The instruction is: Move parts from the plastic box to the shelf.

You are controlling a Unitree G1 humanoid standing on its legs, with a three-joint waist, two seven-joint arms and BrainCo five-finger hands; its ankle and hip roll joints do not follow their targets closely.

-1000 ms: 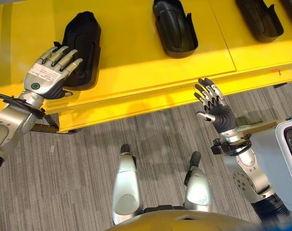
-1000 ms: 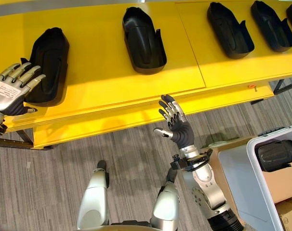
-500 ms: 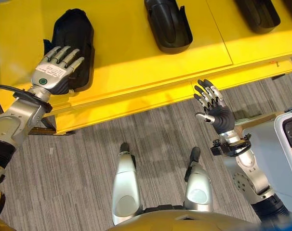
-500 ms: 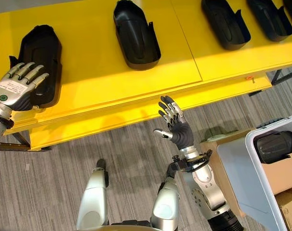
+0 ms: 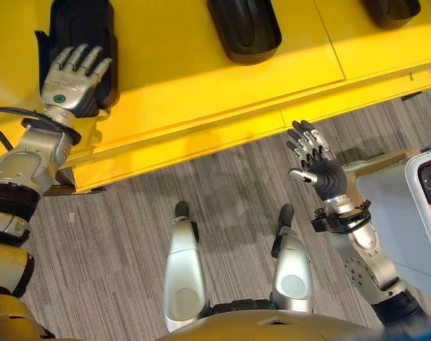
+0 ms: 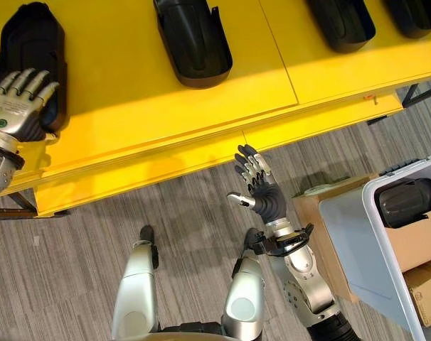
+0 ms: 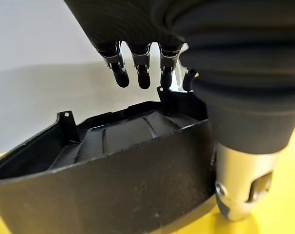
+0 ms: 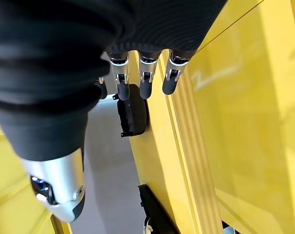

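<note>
The left hand (image 5: 72, 77), fingers straight and gripping nothing, hovers flat over the black part (image 5: 79, 21) lying near the shelf (image 5: 180, 106)'s front left corner, while the right hand (image 5: 316, 165) hangs open and empty beyond the front edge.

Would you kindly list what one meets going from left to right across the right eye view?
left hand hovering over a black part → second black part on the yellow shelf → right hand, open above the floor → plastic box holding a black part
</note>
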